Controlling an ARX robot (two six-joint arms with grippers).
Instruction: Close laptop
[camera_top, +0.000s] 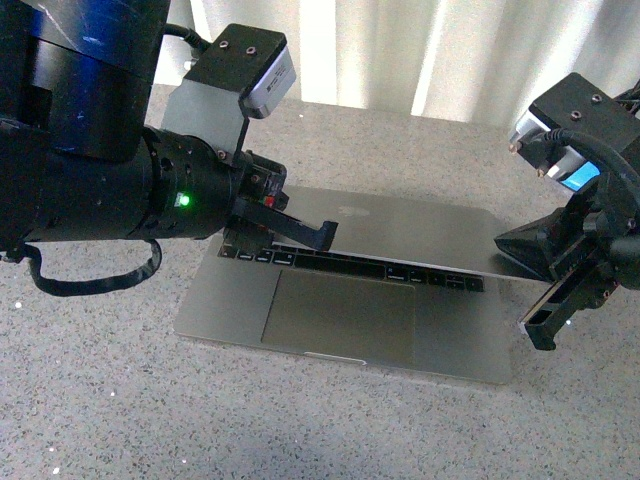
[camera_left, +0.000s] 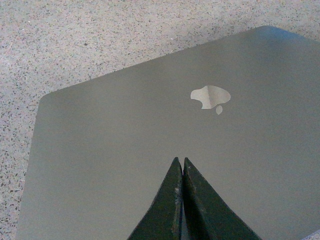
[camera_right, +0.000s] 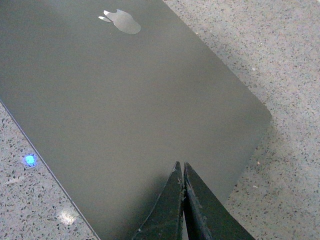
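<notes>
A grey stone-look table (camera_top: 120, 400), finely speckled, filled the front view, with white pleated curtains (camera_top: 440, 50) along the top edge. The laptop (camera_top: 345, 300) lay at the centre of the frame, a slim slab of matt grey metal with rounded corners. Its lid (camera_top: 420, 230) stood at a low angle over the base, so that only one row of black keys (camera_top: 350, 265) and the wide smooth trackpad (camera_top: 340, 310) showed in front of it.

The left gripper (camera_top: 322, 235) reached in from the left of the frame on a thick black arm with a green light (camera_top: 184, 200). Its tip sat at the lid's front edge, left of centre; contact could not be told. The right gripper (camera_top: 552, 318) hung at the right edge of the frame, its fingers slanting in over the lid's right side.

The wrist views showed what the front one did not. In each, the two dark wedge-shaped fingers (camera_left: 172, 200) were pressed flat together with nothing between them, above the lid's even satin surface. The pale apple logo (camera_left: 211, 97) was sharp there but only faint from the front. The right wrist view also caught a rounded lid corner and a small blue spot (camera_right: 30, 160) on the table.
</notes>
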